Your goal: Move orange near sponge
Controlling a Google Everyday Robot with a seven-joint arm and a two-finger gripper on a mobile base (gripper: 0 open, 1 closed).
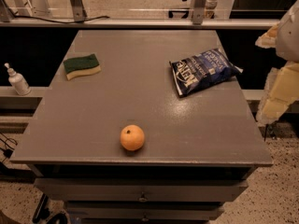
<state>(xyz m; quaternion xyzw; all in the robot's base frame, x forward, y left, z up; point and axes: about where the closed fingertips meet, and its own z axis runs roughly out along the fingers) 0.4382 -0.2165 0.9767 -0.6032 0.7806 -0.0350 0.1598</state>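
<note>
Near edge of desk (140, 92): orange (132, 137) untouched
Gripper (280, 85) off right side, fully open; orange lies well left of it, sponge (82, 66) far-left.

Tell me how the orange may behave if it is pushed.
The orange is round, so a push would probably roll it, perhaps off the near table edge beside it. It looks firm, so a grasp likely holds. The gripper is at the right edge, apart from it.
</note>
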